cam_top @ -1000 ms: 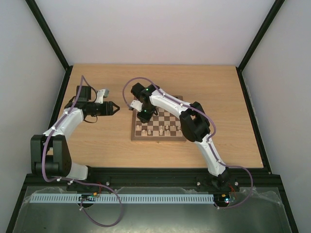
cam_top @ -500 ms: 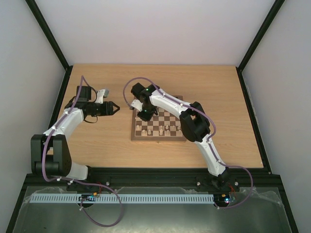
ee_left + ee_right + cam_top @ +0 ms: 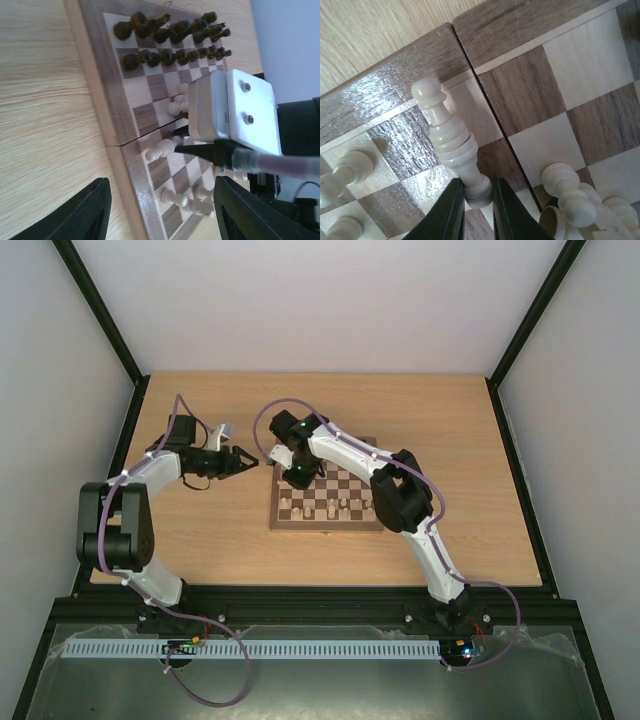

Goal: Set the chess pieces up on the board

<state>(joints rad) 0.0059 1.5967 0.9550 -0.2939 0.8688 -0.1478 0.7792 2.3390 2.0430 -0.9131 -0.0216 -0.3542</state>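
Note:
The board (image 3: 325,527) lies mid-table, with dark chess pieces (image 3: 170,35) in two rows at its far side and cream chess pieces (image 3: 176,198) at the near side. My right gripper (image 3: 296,478) is over the board's left edge, shut on the base of a tall cream piece (image 3: 451,145); its fingers (image 3: 451,212) press both sides of the base just above the squares. The same piece (image 3: 162,147) shows in the left wrist view. My left gripper (image 3: 250,462) hangs just left of the board, open and holding nothing, pointing at the board's border (image 3: 107,115).
More cream pieces (image 3: 570,195) stand close to the right of the held piece, others (image 3: 342,172) to its left. Bare wooden tabletop (image 3: 200,530) stretches left of the board. Black frame posts (image 3: 120,450) line the table's sides.
My right gripper's fingers have shut on the cream piece. The left arm has swung right, bringing its open gripper closer to the board's left edge.

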